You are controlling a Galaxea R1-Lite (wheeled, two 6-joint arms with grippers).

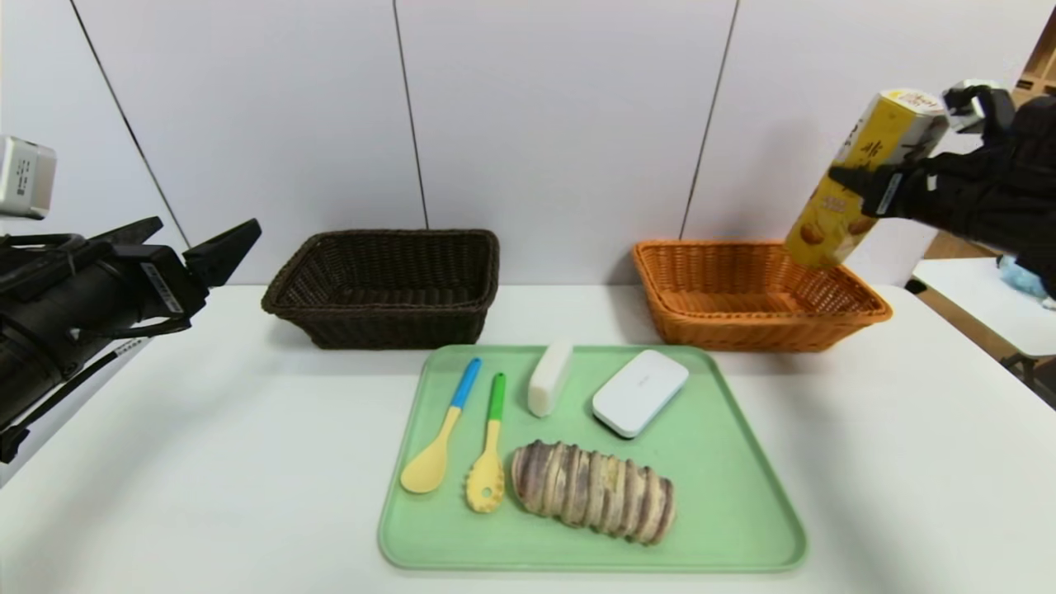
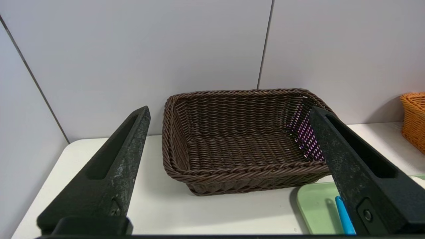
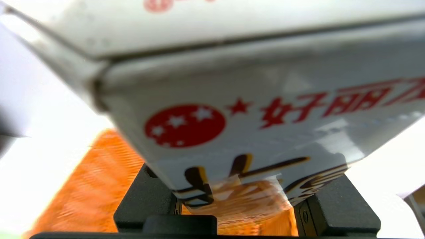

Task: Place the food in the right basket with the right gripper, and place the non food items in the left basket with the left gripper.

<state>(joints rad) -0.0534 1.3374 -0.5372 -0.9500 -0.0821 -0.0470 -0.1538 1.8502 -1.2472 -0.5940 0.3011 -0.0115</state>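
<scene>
Above the orange basket (image 1: 759, 297), the right gripper (image 1: 887, 177) clamps a tilted yellow snack box (image 1: 862, 177) across its middle, a likely light, stiff but crushable carton best pinched on flat faces, while the left gripper (image 1: 198, 247) waits wide apart beside the brown basket (image 1: 388, 285).

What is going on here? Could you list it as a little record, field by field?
Right gripper: shut on a yellow snack box, held tilted in the air above the orange basket
Left gripper: open, holds nothing, off the table's left side, pointed at the brown basket
Brown basket: nothing in it
Green tray: holds two spoons, a white bar, a white flat case and a striped bread loaf
</scene>
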